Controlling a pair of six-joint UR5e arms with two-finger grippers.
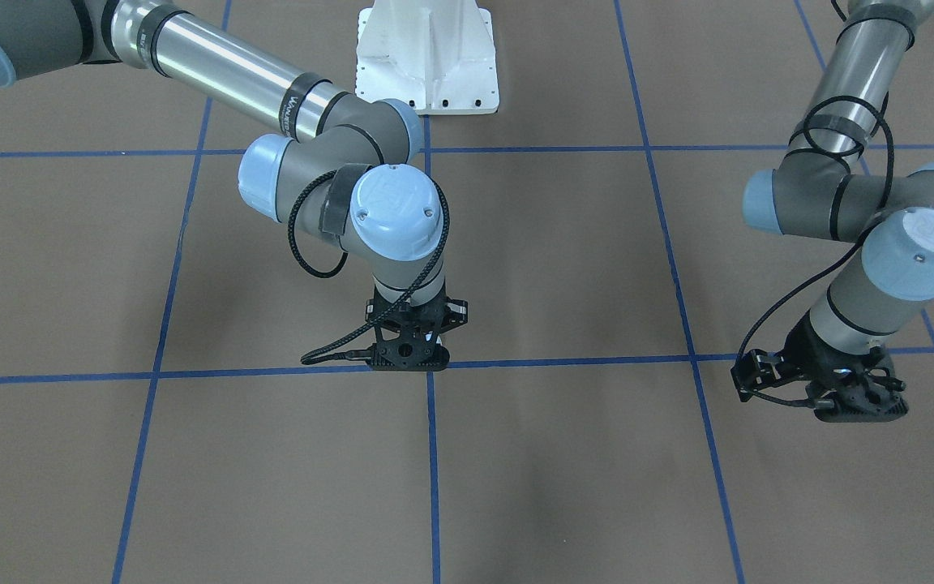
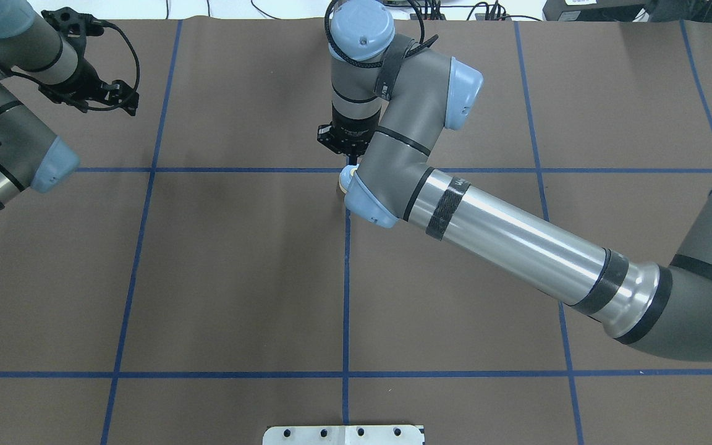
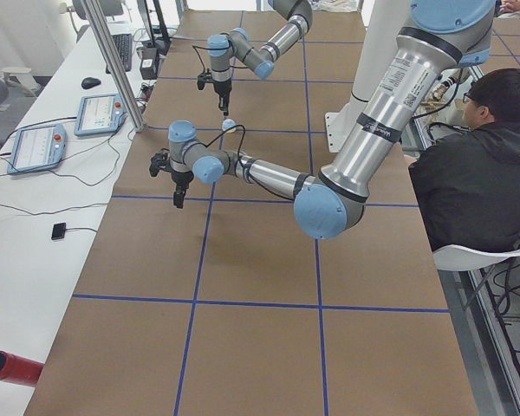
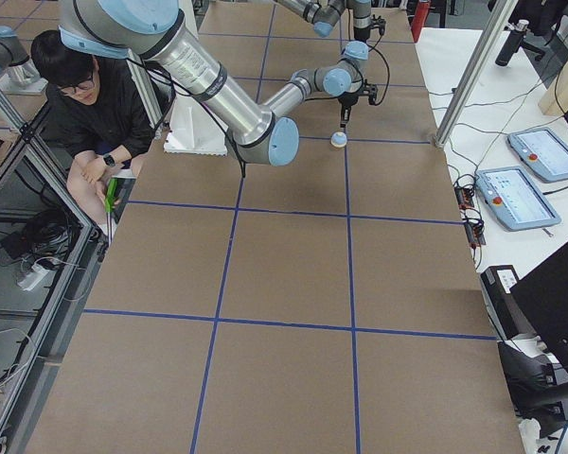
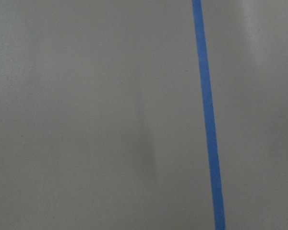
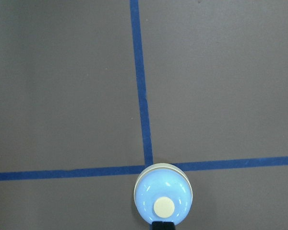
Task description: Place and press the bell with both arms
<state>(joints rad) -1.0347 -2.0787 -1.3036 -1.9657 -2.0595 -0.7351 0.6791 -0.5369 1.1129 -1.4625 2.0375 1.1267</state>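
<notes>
The bell (image 6: 163, 201), a light blue dome with a cream button, sits on the brown table by a crossing of blue tape lines. It also shows in the exterior right view (image 4: 339, 139), in the exterior left view (image 3: 229, 125), and half hidden under my right arm in the overhead view (image 2: 342, 179). My right gripper (image 6: 163, 225) points down with its fingers together, its tip just above the bell's near edge (image 2: 351, 162) (image 1: 408, 357). My left gripper (image 2: 126, 102) (image 1: 860, 410) hangs over bare table far to the side, and its fingers do not show clearly.
The white pedestal base (image 1: 426, 65) stands at the robot's side of the table. A seated operator (image 3: 477, 165) is beside that edge. Control pendants (image 4: 516, 194) and a metal post (image 4: 464, 76) stand along the far side. A red cylinder (image 3: 9, 368) lies off the table corner.
</notes>
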